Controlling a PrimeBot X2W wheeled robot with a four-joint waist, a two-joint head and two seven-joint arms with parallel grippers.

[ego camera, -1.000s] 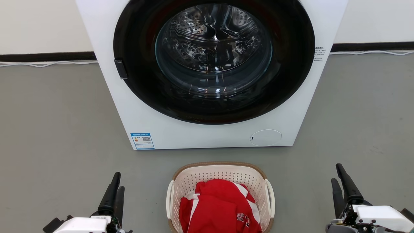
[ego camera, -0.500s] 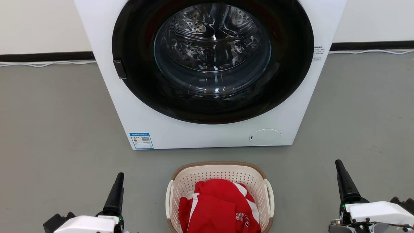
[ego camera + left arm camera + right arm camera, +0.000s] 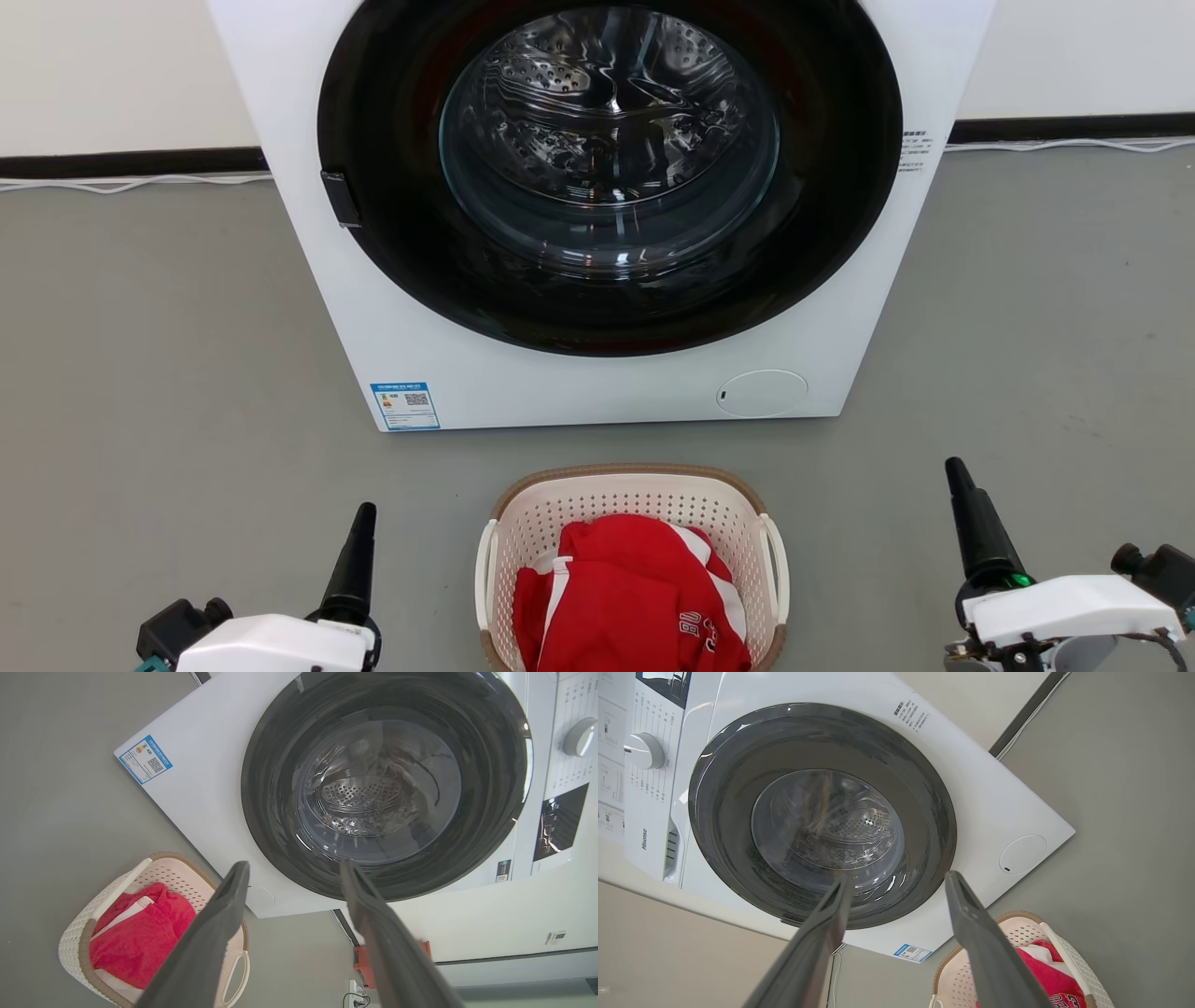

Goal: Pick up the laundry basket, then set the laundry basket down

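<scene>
Two pincers: both dark-fingered and low in the head view, one on either side of the laundry basket [image 3: 621,470], each well apart from it and touching nothing.
Left pincer [image 3: 364,518]: jaws spread wide with nothing between them. In the left wrist view its two fingers frame the lower edge of the washer door, and the basket lies to the lower left of them.
Right pincer [image 3: 954,471]: jaws just as wide and empty. In the right wrist view the fingers rise in front of the door, with the basket at the lower right beyond one finger.
Laundry basket: stands on the grey floor [image 3: 140,373] just in front of the washer [image 3: 401,308], about midway between the two arms. It has cream perforated walls, a brown woven-look rim and a white loop handle [image 3: 484,574] on each side.
Contents: a red garment [image 3: 635,597] with white stripes and some white lettering, bunched up and covering most of the basket's inside.
Washer: a white front-loader with a round dark door, and the steel drum shows through the glass [image 3: 607,140].
Washer front: a blue-edged sticker [image 3: 403,405] sits at the lower left corner and a round white cap [image 3: 761,393] at the lower right.
Controls: a white knob [image 3: 643,750] and a dark display panel show in the wrist views.
Wall line: a white cable [image 3: 121,184] runs along the dark skirting behind the washer.
</scene>
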